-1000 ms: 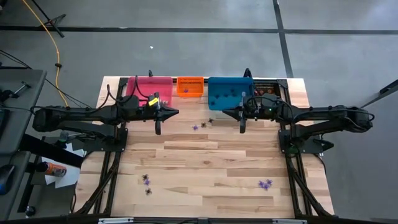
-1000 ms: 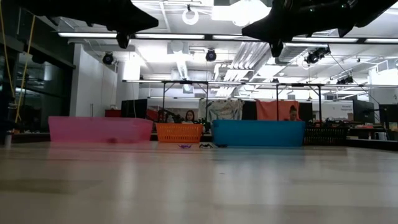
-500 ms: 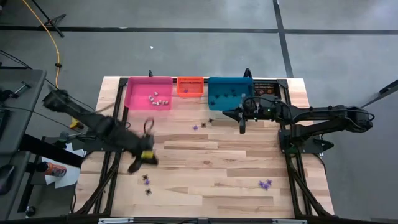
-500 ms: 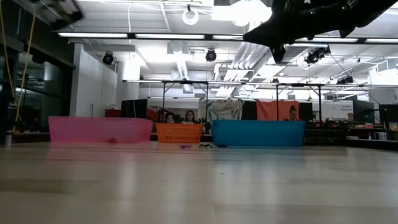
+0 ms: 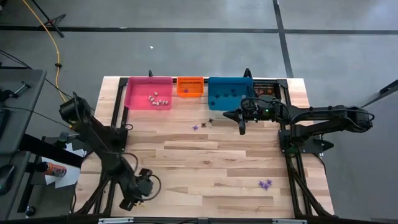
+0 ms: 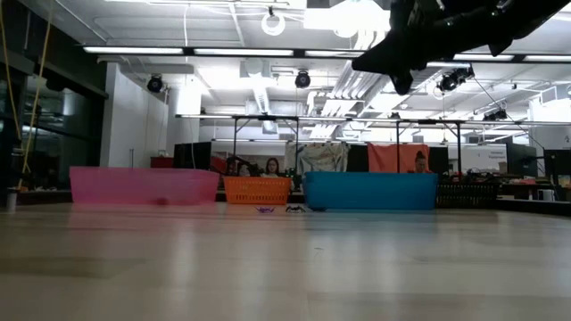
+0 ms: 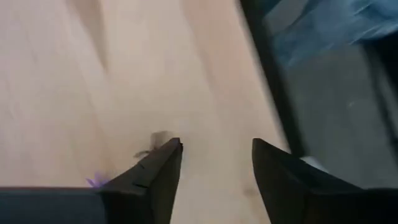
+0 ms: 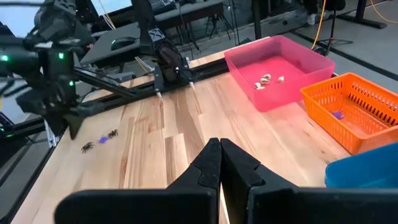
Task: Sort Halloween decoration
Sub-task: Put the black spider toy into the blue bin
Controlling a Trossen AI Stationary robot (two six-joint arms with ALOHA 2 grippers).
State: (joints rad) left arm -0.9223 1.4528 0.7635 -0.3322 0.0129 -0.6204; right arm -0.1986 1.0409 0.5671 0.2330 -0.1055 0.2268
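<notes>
Left gripper (image 7: 214,152) spread wide over tiny black, purple trinkets (image 7: 152,140); right gripper (image 8: 219,163) closed, empty.

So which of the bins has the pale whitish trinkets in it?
The pink bin, at the left end of the row: pale trinkets lie inside it, while the orange bin and blue bin hold darker ones.

Wooden table (image 5: 205,162): four bins along far edge; purple trinkets (image 5: 266,183), black trinket (image 5: 211,121) scattered.
</notes>
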